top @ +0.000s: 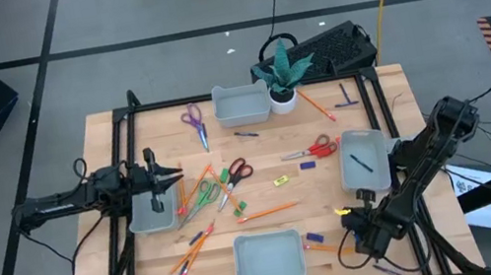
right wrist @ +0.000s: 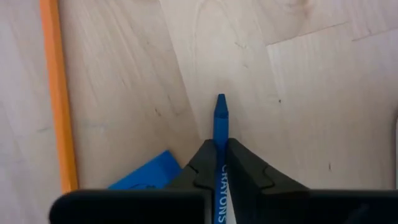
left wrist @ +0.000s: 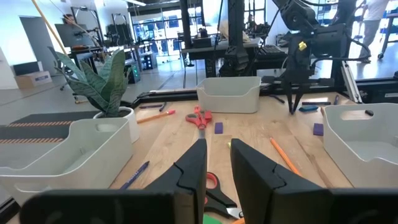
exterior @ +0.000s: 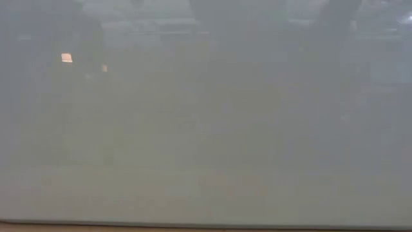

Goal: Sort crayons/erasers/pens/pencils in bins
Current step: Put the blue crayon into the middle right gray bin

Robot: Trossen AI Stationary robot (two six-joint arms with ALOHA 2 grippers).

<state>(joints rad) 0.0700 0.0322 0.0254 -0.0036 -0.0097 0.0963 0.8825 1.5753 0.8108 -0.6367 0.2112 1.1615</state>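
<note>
Sorting barely begun: right claw [right wrist: 216, 163] clamps a blue crayon [right wrist: 219, 134] at five o'clock; left claw [left wrist: 216, 163] apart; pencils [top: 268, 212] litter the table [top: 332, 178].

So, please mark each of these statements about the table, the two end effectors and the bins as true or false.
1. The right end effector grips a blue crayon. True.
2. The left end effector holds a pencil. False: its fingers are apart and empty.
3. The plant pot stands beside the far bin. True.
4. The near bin holds scissors. False: it looks empty.
5. An orange pencil lies on the wood near the crayon. True.
</note>
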